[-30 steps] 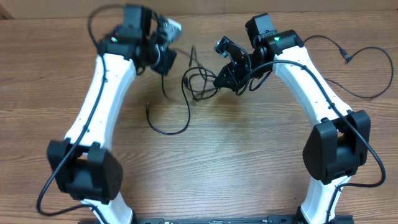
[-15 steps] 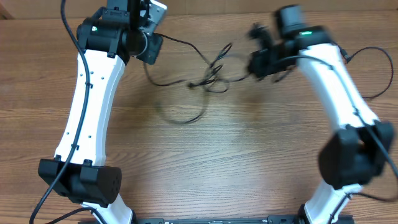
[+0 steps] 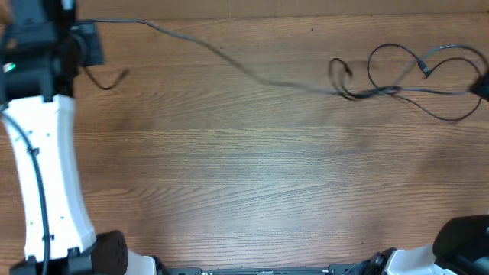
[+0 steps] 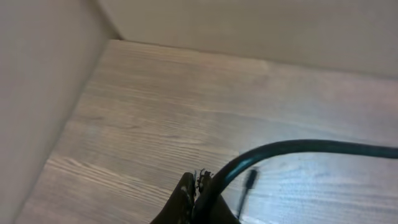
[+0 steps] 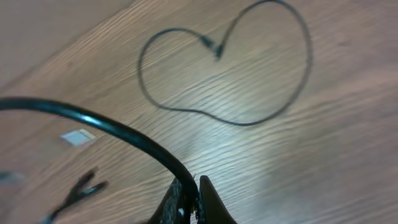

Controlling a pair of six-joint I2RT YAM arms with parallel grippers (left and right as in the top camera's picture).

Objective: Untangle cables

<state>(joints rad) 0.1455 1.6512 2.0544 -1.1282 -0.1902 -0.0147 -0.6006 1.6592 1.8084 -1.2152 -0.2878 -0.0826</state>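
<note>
Both my left gripper [image 4: 196, 188] and right gripper [image 5: 191, 186] squeeze the cables [image 3: 397, 90]. They look light and floppy. I should grab next to the knot [image 3: 348, 92] by the table's [image 3: 244, 191] right edge.

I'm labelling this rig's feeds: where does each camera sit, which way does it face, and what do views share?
Overhead: above the table, facing down; left arm at the left edge, right arm bottom right.
Left wrist: on the left gripper, shut at the frame's bottom, looking low across the table toward a wall.
Right wrist: on the right gripper, shut at the frame's bottom, facing down at a looped cable.
Shared: overhead and left wrist both show the stretched cable.
</note>
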